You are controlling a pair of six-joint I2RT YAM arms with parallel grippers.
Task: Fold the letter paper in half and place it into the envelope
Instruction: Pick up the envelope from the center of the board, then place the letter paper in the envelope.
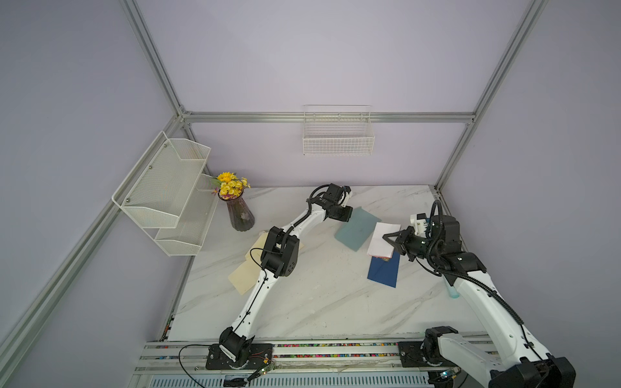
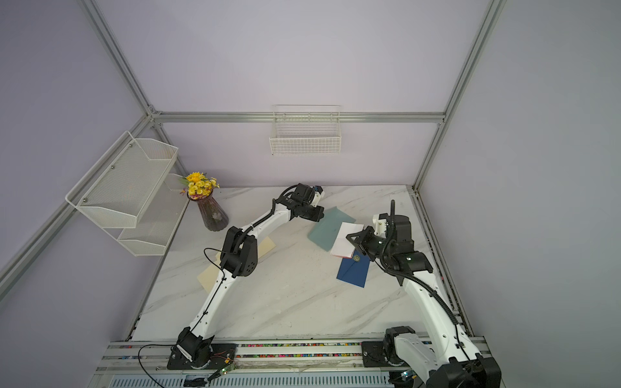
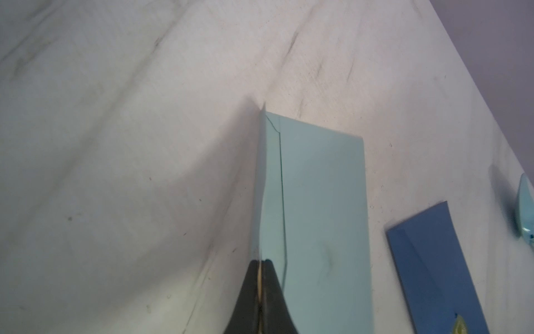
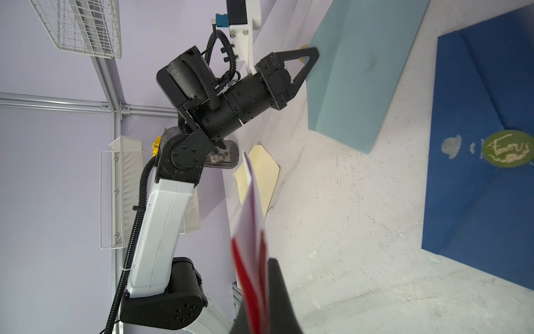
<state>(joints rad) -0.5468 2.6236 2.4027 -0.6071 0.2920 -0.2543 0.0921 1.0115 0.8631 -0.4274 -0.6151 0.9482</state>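
A pale teal envelope (image 1: 358, 230) (image 2: 327, 228) lies at the back of the marble table. My left gripper (image 1: 349, 215) (image 3: 261, 261) is shut on its edge, and that edge stands lifted off the envelope (image 3: 323, 217). The right wrist view shows the same pinch by the left gripper (image 4: 313, 53) on the envelope (image 4: 361, 72). My right gripper (image 1: 386, 236) (image 4: 263, 260) is shut on the folded white letter paper (image 1: 383, 240) (image 2: 346, 238), held just right of the envelope. The paper (image 4: 252, 219) shows a red border near the fingers.
A dark blue envelope (image 1: 384, 270) (image 4: 476, 144) with a green seal lies under the right gripper. A cream envelope (image 1: 243, 275) lies under the left arm. A flower vase (image 1: 240, 215) and mesh shelf (image 1: 168, 191) stand back left; a wire basket (image 1: 337, 134) hangs on the back wall.
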